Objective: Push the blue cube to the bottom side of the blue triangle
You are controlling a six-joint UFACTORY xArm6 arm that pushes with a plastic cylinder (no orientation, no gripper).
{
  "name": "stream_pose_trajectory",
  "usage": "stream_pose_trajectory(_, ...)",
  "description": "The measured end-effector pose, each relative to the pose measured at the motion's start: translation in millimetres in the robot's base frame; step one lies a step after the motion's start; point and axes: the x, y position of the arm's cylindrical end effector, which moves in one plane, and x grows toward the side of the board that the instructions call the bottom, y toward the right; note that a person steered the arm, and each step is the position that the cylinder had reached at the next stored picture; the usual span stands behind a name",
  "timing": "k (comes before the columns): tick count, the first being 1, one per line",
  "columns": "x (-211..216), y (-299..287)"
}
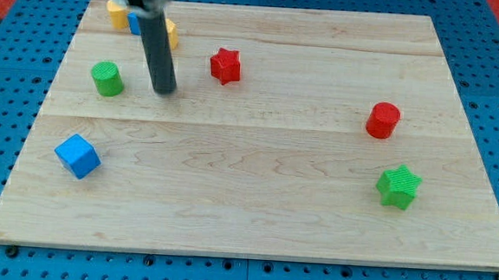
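Observation:
The blue cube (77, 155) lies on the wooden board (255, 184) near the view's lower left. A blue block (135, 22), likely the blue triangle, sits at the view's top left, mostly hidden behind the rod. My tip (164, 90) rests on the board well above and to the right of the blue cube, below the blue triangle, between the green cylinder (107, 78) and the red star (225, 66).
A yellow block (117, 13) lies left of the blue triangle and another yellow block (171, 34) right of it. A red cylinder (383, 120) and a green star (399, 186) lie at the view's right.

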Motion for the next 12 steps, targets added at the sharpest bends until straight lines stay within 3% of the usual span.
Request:
stream_pose_trajectory(1, 84.8, -41.4)
stream_pose_trajectory(2, 108.1, -107.2)
stream_pose_trajectory(3, 119.3, -131.7)
stream_pose_trajectory(5, 52.5, -114.3)
stream_pose_trajectory(7, -14.4, -146.2)
stream_pose_trajectory(10, -101.0, -111.8)
stream_pose_trajectory(12, -74.7, -154.2)
